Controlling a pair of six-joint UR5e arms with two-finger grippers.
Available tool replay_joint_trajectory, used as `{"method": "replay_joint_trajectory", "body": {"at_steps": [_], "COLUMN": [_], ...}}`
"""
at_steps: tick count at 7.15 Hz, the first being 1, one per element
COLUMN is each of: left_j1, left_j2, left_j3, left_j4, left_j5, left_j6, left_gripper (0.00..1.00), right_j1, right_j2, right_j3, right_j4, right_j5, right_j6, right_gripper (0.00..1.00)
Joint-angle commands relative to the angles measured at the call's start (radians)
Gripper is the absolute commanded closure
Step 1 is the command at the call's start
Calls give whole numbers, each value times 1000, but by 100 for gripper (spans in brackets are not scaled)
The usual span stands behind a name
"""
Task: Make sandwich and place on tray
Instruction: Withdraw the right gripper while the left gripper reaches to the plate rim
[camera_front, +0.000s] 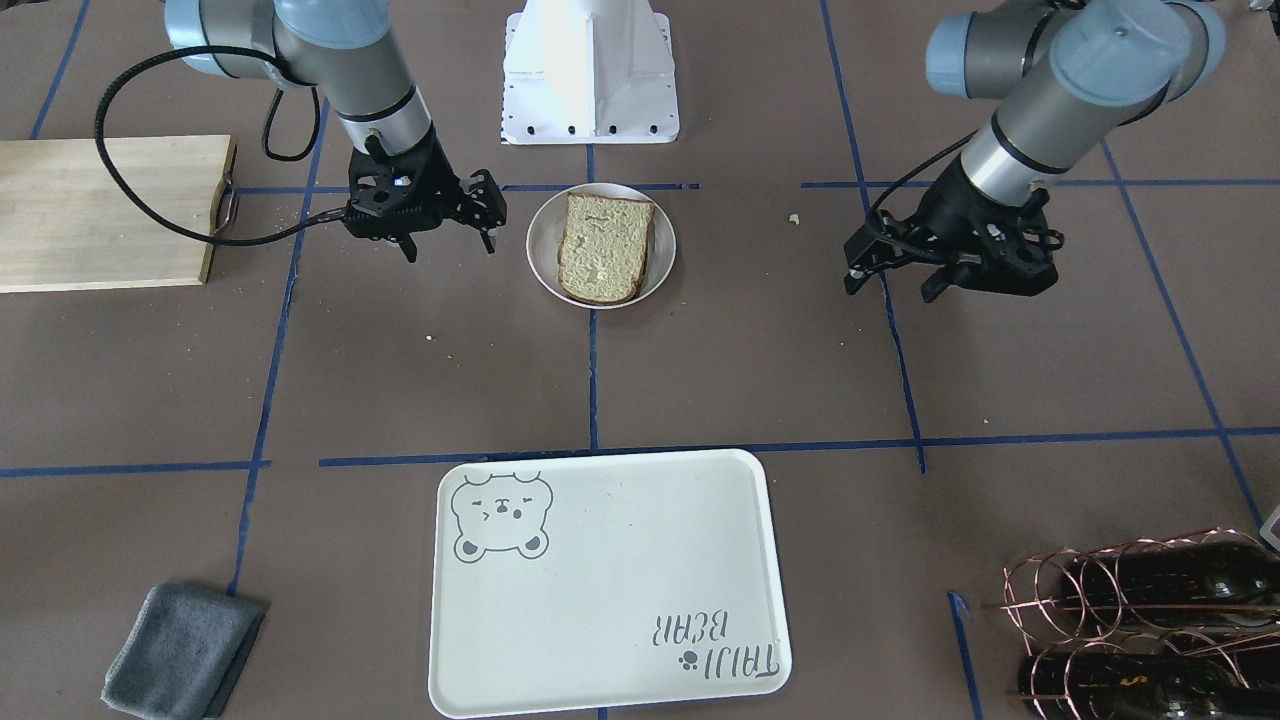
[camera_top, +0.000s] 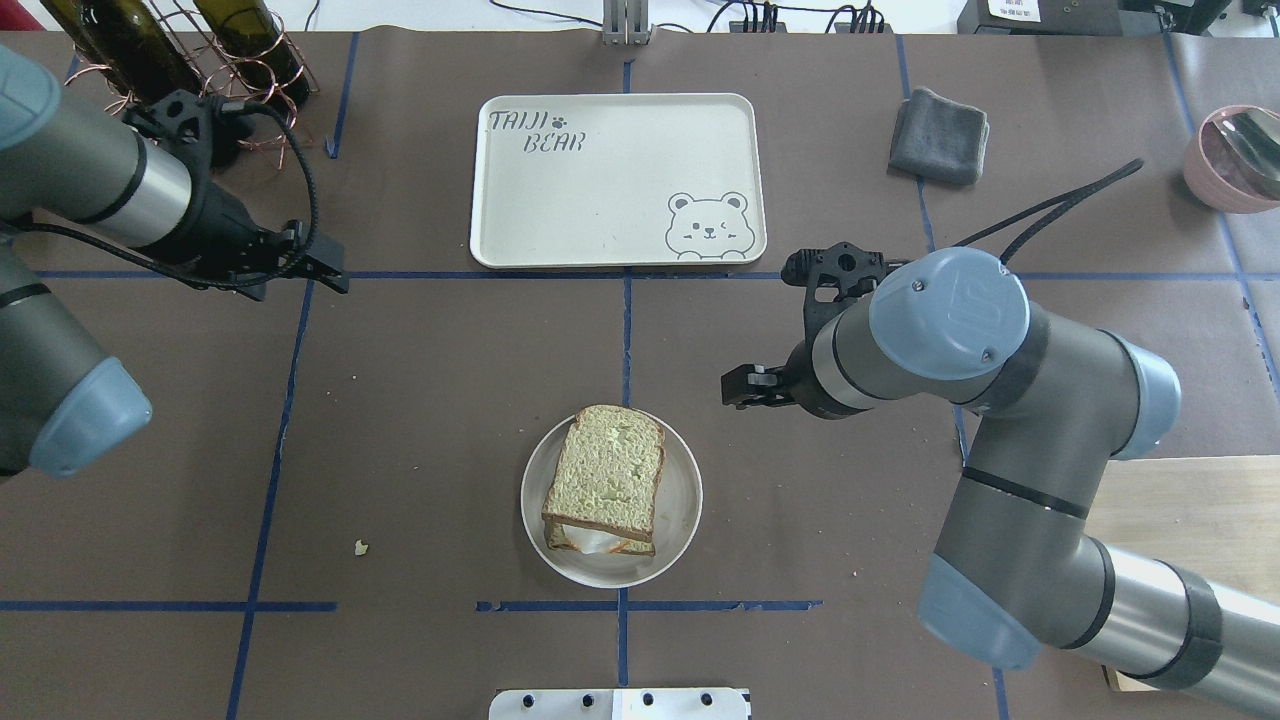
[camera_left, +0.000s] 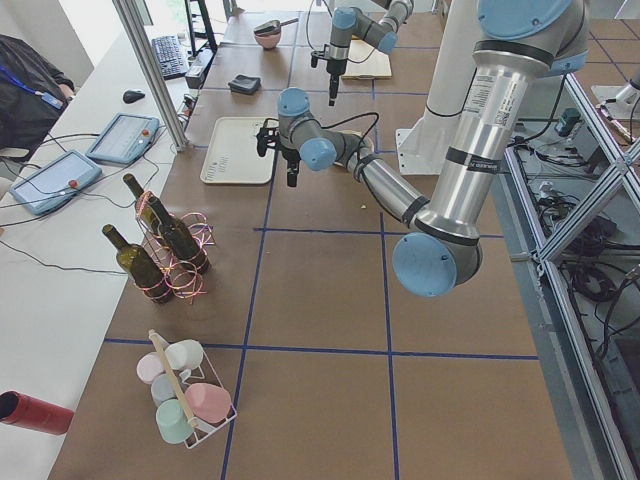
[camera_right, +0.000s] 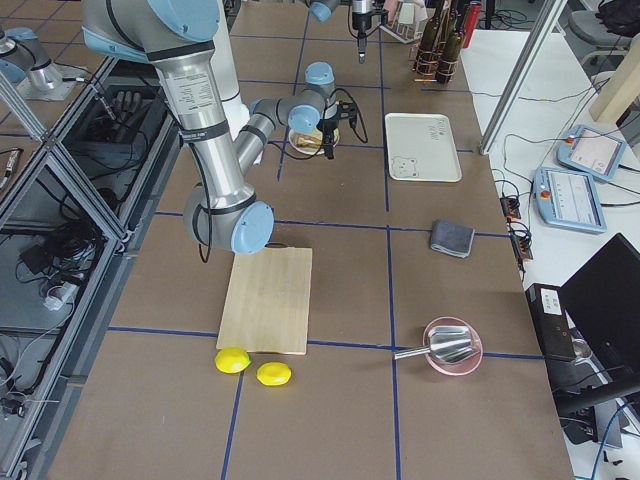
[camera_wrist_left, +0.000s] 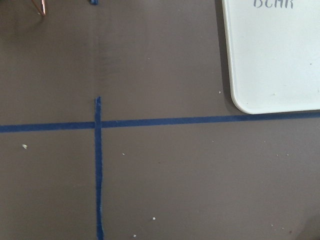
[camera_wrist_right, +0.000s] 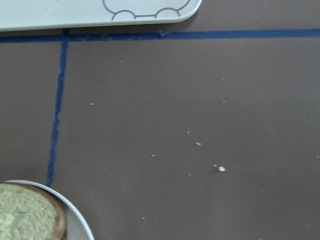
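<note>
The sandwich (camera_front: 605, 248), two greenish-tan bread slices with a white egg showing at its near edge (camera_top: 590, 541), lies on a small round plate (camera_top: 682, 500) at mid-table. The cream tray (camera_front: 610, 590) with the bear drawing sits apart on the operators' side (camera_top: 615, 180) and holds nothing. My right gripper (camera_front: 450, 243) is open and empty, hovering beside the plate; it also shows in the overhead view (camera_top: 745, 386). My left gripper (camera_front: 893, 283) is open and empty, well off to the plate's other side, near a blue tape line (camera_top: 318, 270). The right wrist view shows the bread's corner (camera_wrist_right: 25, 212) and the tray's edge (camera_wrist_right: 75, 12).
A wooden cutting board (camera_front: 100, 210) lies on my right side. A folded grey cloth (camera_front: 180, 650) lies beside the tray. A copper rack with wine bottles (camera_front: 1150, 620) stands far left. A pink bowl (camera_top: 1235, 155) sits far right. Two lemons (camera_right: 232, 360) lie past the board.
</note>
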Motion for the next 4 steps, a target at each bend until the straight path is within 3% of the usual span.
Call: {"method": "replay_joint_trajectory", "body": {"at_steps": [1, 2, 4], "left_j1": [144, 204, 354], "left_j2": [-22, -39, -109], "left_j3": [-27, -24, 38], "left_j4": [-3, -3, -3], "left_j5": [112, 154, 244], "left_j6": [-177, -232, -337], "left_gripper": [0, 5, 27], "right_j1": [146, 208, 323], "right_j2": [-48, -88, -171], "right_j3": [24, 26, 24], "right_j4": [-81, -82, -78], "right_j5": [137, 192, 277], "right_j6": [-192, -270, -442], "right_gripper": [0, 0, 0]}}
